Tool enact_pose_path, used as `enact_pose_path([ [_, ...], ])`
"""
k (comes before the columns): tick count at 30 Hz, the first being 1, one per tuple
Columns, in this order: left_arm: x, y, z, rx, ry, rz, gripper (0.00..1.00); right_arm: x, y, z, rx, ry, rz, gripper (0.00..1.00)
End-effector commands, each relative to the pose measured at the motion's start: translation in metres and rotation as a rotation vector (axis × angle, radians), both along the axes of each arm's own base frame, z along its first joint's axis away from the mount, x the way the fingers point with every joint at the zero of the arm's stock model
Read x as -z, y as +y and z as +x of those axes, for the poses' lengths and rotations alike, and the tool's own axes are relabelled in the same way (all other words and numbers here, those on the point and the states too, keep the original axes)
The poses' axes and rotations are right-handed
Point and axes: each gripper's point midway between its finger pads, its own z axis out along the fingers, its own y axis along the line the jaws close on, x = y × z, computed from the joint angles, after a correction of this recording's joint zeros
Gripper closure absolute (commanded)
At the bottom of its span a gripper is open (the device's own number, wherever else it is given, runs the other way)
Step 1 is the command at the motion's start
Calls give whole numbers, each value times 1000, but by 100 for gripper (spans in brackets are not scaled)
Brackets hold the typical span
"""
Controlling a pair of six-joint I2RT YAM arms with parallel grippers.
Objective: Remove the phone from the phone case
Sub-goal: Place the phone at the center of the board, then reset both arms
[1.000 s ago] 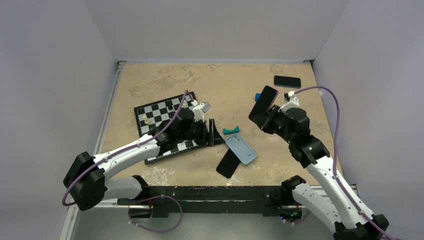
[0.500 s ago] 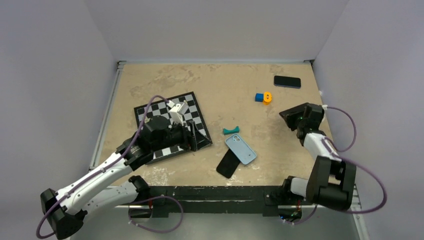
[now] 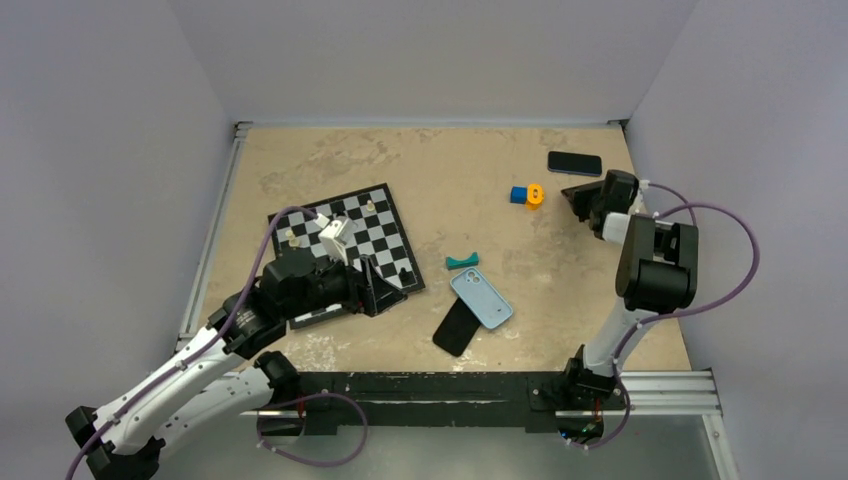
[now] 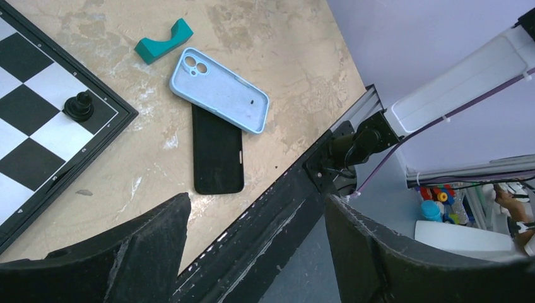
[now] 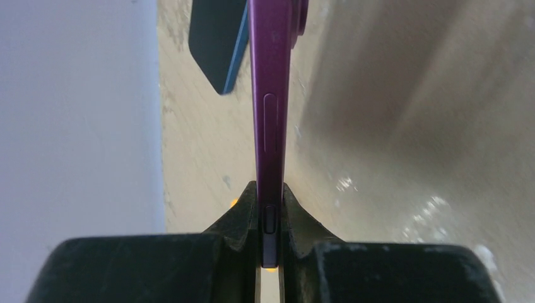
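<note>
The light-blue phone (image 3: 481,298) (image 4: 221,91) case lies flat at the table's front centre, back up, with its camera spot toward the far-left corner. Its near end overlaps the black phone case (image 3: 456,327) (image 4: 217,151), which lies flat beneath it. My left gripper (image 3: 375,290) (image 4: 257,203) hovers open and empty at the chessboard's near-right corner, left of both. At the far right, my right gripper (image 3: 580,197) (image 5: 270,189) is shut on a thin purple slab (image 5: 271,95) with side buttons, seen edge-on.
A chessboard (image 3: 385,230) (image 4: 31,126) with a few pieces lies left of centre. A teal block (image 3: 462,262) (image 4: 163,43) sits just beyond the light-blue phone case. A blue-and-orange block (image 3: 526,194) and a blue-edged black slab (image 3: 574,162) (image 5: 217,38) lie at the back right. The black base rail (image 3: 430,385) runs along the near edge.
My left arm drew back toward the near left and its jaws opened wider. My right arm swung right and folded upright, carrying the purple slab toward the far-right edge.
</note>
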Motion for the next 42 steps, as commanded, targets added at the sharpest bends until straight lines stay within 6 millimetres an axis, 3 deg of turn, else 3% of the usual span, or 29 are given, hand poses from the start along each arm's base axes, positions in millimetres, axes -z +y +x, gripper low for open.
enact_pose_path([
  [1, -7, 1, 0, 14, -32, 20, 19, -37, -9, 47, 21, -126, 13, 91],
  [7, -3, 4, 2, -5, -24, 36, 19, -24, -14, 70, 4, -82, 6, 79],
  [15, -2, -2, 1, 2, 7, -1, 19, -20, -13, 66, 17, -79, 11, 78],
  [18, -6, -3, 0, 7, 8, -8, 19, -17, -9, 68, -20, -71, 14, 59],
  [22, -9, -1, -2, 4, 10, -13, 19, -28, 0, 64, -103, -72, -11, 43],
  [26, -7, 4, -2, -16, 13, -4, 19, -47, 17, 42, -212, -109, -44, 36],
  [35, -9, 9, 5, -62, 16, 32, 16, -73, 23, -35, -372, -79, -332, 32],
  [38, -23, 17, 9, -89, -33, 41, 16, -100, 31, -56, -448, -119, -444, 31],
  [42, -67, 39, 18, -177, -196, 18, 14, -153, 34, -93, -435, -201, -648, 30],
])
